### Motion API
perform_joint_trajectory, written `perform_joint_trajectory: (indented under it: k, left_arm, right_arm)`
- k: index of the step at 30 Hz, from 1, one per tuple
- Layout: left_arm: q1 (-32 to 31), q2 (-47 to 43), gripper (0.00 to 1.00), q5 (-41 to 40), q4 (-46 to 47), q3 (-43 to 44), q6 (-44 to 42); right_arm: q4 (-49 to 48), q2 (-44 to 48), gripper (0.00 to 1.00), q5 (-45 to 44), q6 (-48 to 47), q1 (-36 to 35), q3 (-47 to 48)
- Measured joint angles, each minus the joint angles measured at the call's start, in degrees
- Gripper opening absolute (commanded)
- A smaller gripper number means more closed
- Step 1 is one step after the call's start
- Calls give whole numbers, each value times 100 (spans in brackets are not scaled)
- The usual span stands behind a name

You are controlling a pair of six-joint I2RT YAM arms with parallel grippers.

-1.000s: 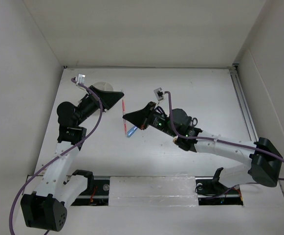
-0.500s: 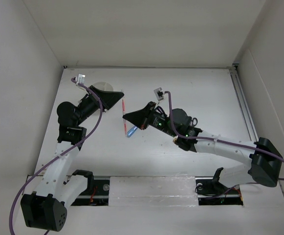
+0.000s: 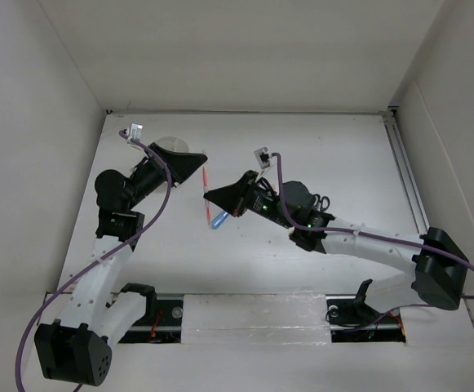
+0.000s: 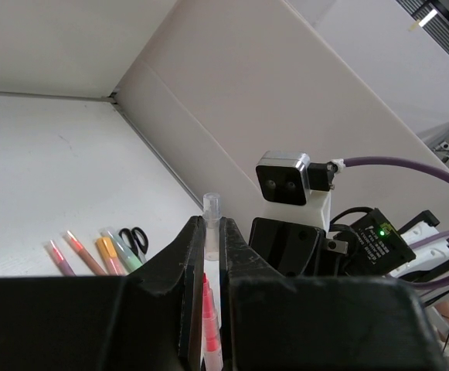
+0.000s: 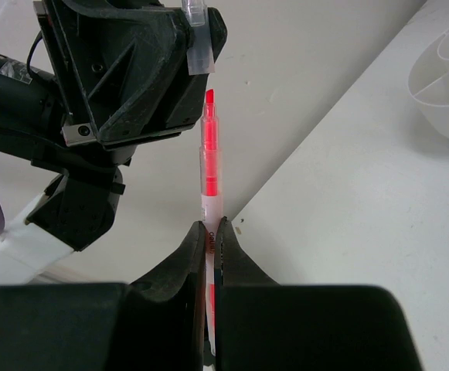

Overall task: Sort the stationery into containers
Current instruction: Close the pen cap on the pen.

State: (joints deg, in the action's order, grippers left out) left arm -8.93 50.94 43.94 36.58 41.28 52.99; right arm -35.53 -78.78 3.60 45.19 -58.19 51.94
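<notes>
My right gripper is shut on the white barrel of a red pen, whose bare red tip points up. My left gripper is shut on the pen's clear cap, held just off that tip. From above, the pen spans the short gap between the left gripper and the right gripper. A blue capsule-shaped piece lies on the table under them. The white divided cup is partly hidden behind the left gripper; its rim shows at the right wrist view's edge.
In the left wrist view, two pink pens, an orange highlighter, a green highlighter and black-handled scissors lie in a row on the table. From above they are hidden by the right arm except the scissors' handles. White walls enclose the table.
The right arm has edged slightly to the left. Both grips are unchanged.
</notes>
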Motion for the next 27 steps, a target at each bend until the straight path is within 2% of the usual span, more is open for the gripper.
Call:
perform_joint_trajectory:
  k: [27]
  left_arm:
    - [0, 0, 0, 22, -28, 0, -37]
  right_arm:
    - [44, 201, 0, -61, -37, 155, -28]
